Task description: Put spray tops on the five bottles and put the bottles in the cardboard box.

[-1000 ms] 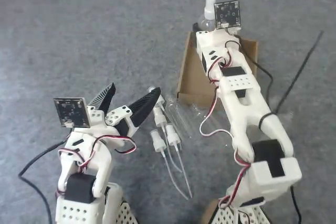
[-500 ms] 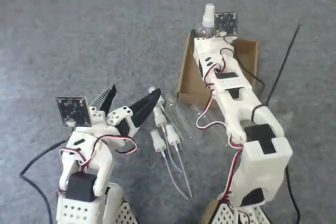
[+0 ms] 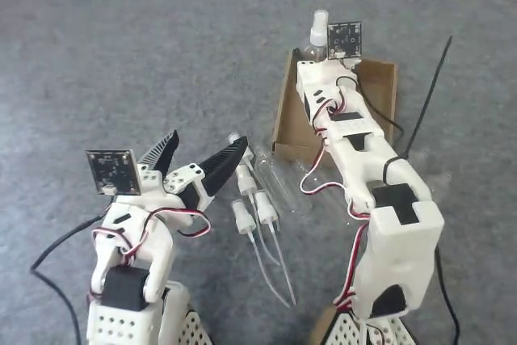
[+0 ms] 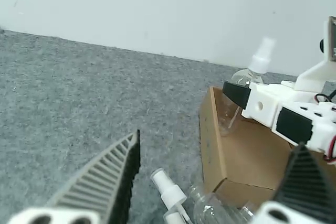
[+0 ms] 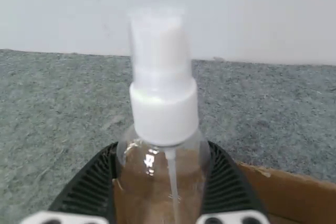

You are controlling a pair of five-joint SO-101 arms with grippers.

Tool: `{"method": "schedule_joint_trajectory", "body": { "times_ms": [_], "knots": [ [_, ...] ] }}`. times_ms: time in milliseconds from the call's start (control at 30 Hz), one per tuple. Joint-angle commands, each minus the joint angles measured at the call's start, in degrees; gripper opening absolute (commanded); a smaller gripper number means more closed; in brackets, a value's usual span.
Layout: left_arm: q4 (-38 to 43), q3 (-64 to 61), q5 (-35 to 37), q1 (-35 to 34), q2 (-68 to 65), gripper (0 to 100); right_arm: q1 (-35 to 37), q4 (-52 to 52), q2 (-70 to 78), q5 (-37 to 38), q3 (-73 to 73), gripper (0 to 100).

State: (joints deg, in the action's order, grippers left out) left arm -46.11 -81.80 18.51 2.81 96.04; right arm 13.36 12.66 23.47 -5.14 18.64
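Observation:
My right gripper [image 5: 163, 167] is shut on a clear bottle [image 5: 160, 166] with a white spray top [image 5: 161, 103]. It holds the bottle [image 3: 317, 44] upright at the far left corner of the cardboard box [image 3: 283, 115]. In the left wrist view the bottle [image 4: 245, 77] has its lower part down inside the box [image 4: 236, 156]. My left gripper [image 3: 198, 153] is open and holds nothing, close to the loose parts at the table's middle. Four spray tops [image 3: 242, 217] with long tubes lie there beside capless clear bottles [image 3: 279, 183].
The table is grey carpet [image 3: 121, 62]. A white wall runs along its far edge. A black cable [image 3: 428, 94] trails to the right of the box. One spray top [image 4: 168, 187] and a lying bottle [image 4: 210, 208] are just beyond my left gripper's fingers.
My right arm has stretched out and brought the capped bottle a little lower and to the left, at the box's far corner. The left arm has not moved.

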Motion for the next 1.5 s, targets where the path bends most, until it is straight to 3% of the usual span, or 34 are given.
{"method": "schedule_joint_trajectory", "body": {
  "times_ms": [0,333,867,1067,1467],
  "knots": [
    [1.1,0.4,-0.4,0.0,0.6,40,-0.4,1.2,-1.6,-0.5,-3.4,0.7],
    [1.1,0.4,-0.4,-0.1,0.6,40,-0.3,1.2,-1.5,3.4,-3.3,0.7],
    [1.0,0.5,-0.4,-0.3,0.6,40,0.5,1.3,0.3,3.5,-3.3,1.0],
    [1.0,0.5,-0.4,-0.3,0.6,40,0.9,1.1,0.5,3.6,-3.2,13.7],
    [1.0,0.5,-0.4,-0.3,0.6,40,0.9,1.1,0.3,3.8,-3.2,14.6]
  ]
}}
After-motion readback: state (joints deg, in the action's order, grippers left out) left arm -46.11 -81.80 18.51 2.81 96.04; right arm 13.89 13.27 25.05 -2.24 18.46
